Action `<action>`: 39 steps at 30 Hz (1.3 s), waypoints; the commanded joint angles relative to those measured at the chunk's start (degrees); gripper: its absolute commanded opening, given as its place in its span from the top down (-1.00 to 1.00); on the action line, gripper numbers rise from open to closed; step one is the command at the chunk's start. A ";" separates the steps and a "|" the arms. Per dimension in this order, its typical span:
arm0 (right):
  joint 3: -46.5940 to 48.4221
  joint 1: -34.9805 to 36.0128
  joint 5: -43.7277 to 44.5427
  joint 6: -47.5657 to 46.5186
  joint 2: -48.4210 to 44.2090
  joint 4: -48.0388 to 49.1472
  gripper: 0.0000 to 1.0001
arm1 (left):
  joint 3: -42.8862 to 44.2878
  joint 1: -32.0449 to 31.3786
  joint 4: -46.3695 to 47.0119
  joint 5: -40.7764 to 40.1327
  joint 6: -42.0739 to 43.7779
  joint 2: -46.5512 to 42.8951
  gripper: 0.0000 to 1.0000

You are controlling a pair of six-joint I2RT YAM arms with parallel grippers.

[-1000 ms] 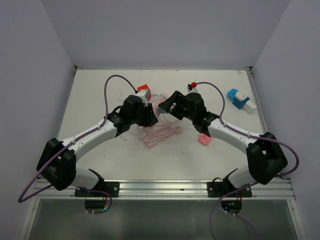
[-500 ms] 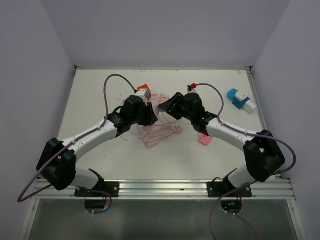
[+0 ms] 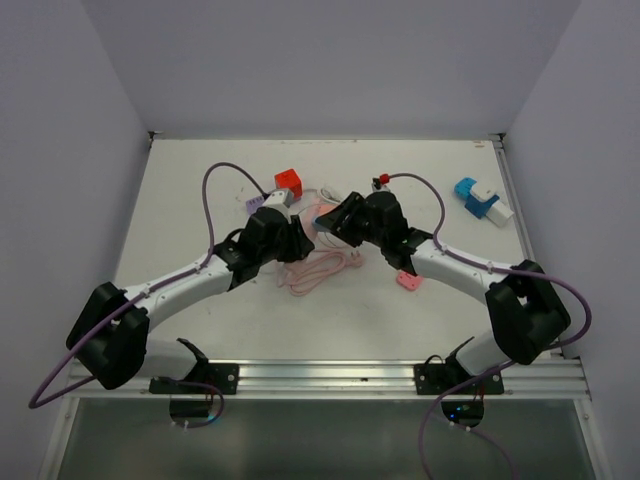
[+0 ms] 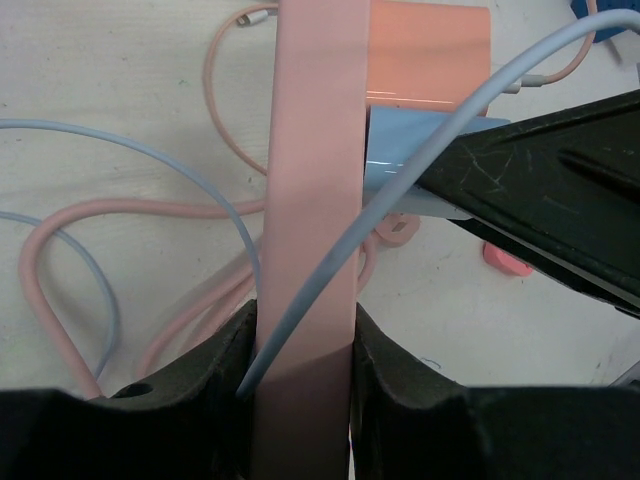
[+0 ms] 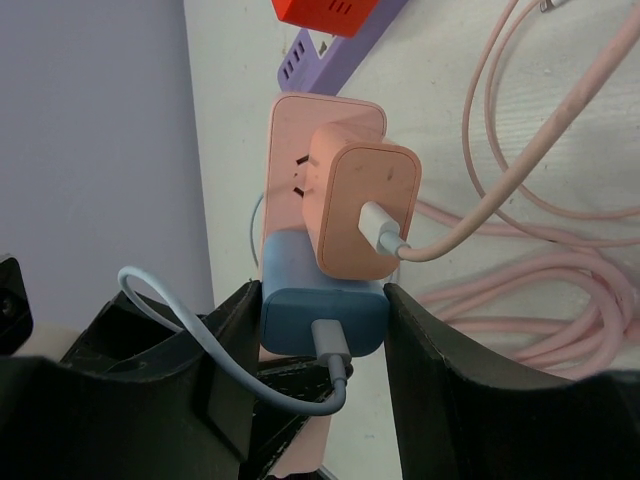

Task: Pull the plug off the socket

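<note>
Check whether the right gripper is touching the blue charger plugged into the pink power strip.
Touching. In the right wrist view the fingers of the right gripper press against both sides of the blue charger, with no gap visible.

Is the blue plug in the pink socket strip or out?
In. The blue plug sits flush against the pink socket strip, no prongs visible; the right tool grips it.

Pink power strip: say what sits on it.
A pink charger and a blue charger are plugged into its face, the blue one between the fingers of the right end effector. Their prongs are hidden.
</note>
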 commanded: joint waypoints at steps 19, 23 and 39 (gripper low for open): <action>-2.20 -3.20 -3.89 0.33 -10.25 -6.72 1.00 | -6.28 7.37 -1.95 -15.93 -1.44 -2.50 1.00; -3.43 -3.20 -3.89 0.42 -10.87 -6.81 1.00 | -6.27 7.63 -1.87 -16.03 -1.88 -2.42 1.00; 7.79 -5.58 -5.39 -12.39 -9.56 -16.56 1.00 | -6.01 7.55 0.07 9.72 16.92 -6.11 1.00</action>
